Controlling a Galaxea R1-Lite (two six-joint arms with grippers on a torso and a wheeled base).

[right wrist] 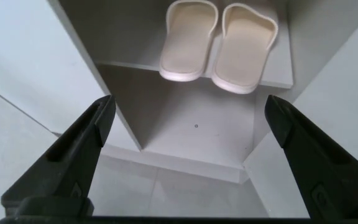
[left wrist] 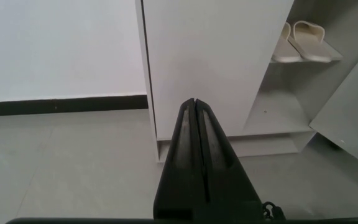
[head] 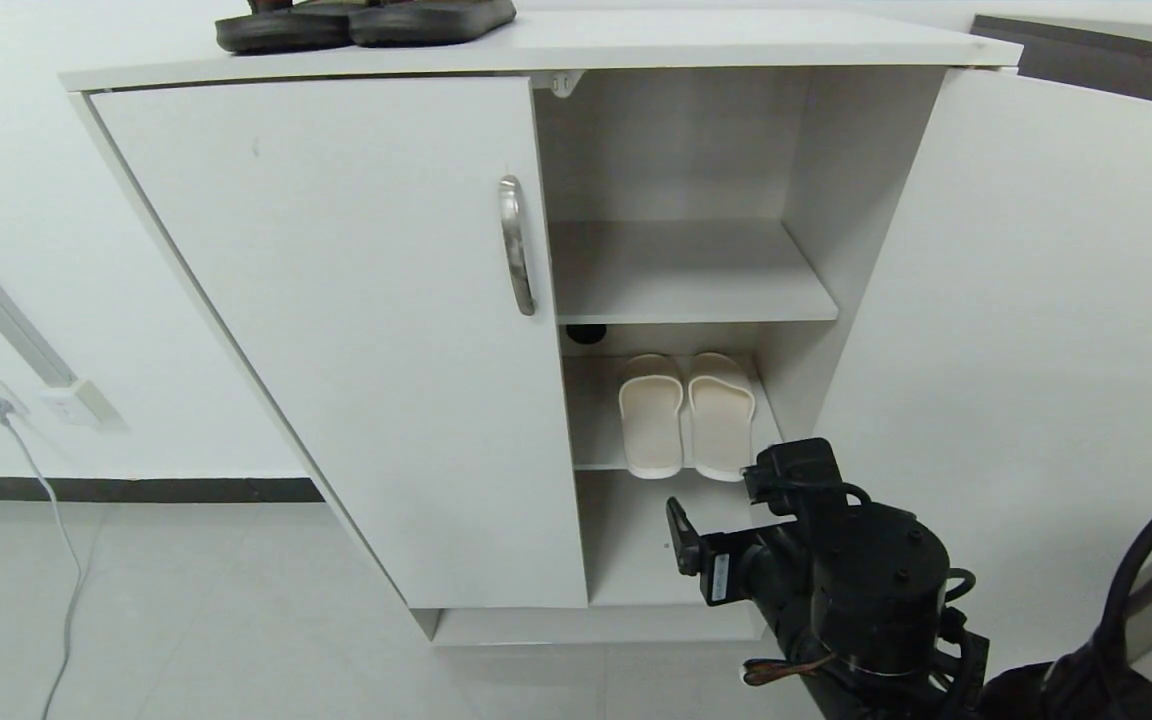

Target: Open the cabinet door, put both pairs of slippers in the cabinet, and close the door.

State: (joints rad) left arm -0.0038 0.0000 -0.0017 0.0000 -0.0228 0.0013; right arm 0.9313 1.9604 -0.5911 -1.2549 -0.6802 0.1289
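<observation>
- First pair of slippers lies in the cabinet, right half, on the lower shelf.
- Second pair of slippers sits atop the cabinet, left end.

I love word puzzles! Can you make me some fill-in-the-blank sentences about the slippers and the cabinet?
The black slippers lie on ____ of the cabinet.
The white slippers lie on a ____ inside it.
The door with the handle is ____.
The right gripper holds its jaws ____.
Missing words: top, shelf, shut, open.
</observation>
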